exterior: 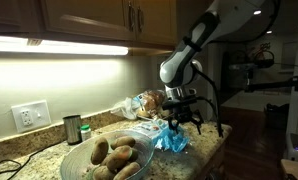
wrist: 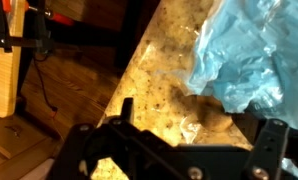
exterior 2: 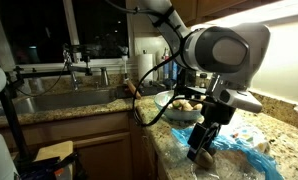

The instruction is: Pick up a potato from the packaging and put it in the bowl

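From where I stand the job looks part done at best: the glass bowl (exterior: 66, 160) on the granite counter (wrist: 159, 90) already holds several potatoes (exterior: 109, 157), though I can't say whether any of them came from this task. The gripper (exterior: 184, 124) hangs low over the counter's edge, just beside the crumpled blue packaging (exterior: 172, 140). In the wrist view its two fingers (wrist: 126, 108) stand wide apart with speckled stone and a potato between them, so it is open and holding nothing. The blue packaging (wrist: 254, 55) lies partly under the jaws, at the right-hand finger. I can make out a potato partly under it; the plastic hides whatever else is there. In an exterior view there's a potato low by the gripper (exterior 2: 204, 145). As I judge it, everything is left for this potato: reach into the bag, close on one, lift it, carry it to the bowl (exterior 2: 172, 117) and let go
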Robot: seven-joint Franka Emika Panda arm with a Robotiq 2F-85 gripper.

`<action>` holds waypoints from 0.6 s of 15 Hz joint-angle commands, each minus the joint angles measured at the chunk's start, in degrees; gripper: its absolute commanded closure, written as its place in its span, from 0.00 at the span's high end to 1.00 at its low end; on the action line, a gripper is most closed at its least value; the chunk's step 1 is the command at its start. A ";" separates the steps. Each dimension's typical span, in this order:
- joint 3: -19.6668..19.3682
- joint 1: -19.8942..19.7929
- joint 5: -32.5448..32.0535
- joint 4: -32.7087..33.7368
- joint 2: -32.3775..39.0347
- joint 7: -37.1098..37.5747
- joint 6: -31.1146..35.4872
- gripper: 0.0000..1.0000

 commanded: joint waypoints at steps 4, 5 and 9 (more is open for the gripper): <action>-0.60 0.85 -2.03 -0.41 2.05 0.65 5.10 1.00; -0.54 0.87 -1.84 -0.19 2.39 0.55 5.29 1.00; -0.14 1.04 -1.12 0.23 2.86 0.07 5.23 1.00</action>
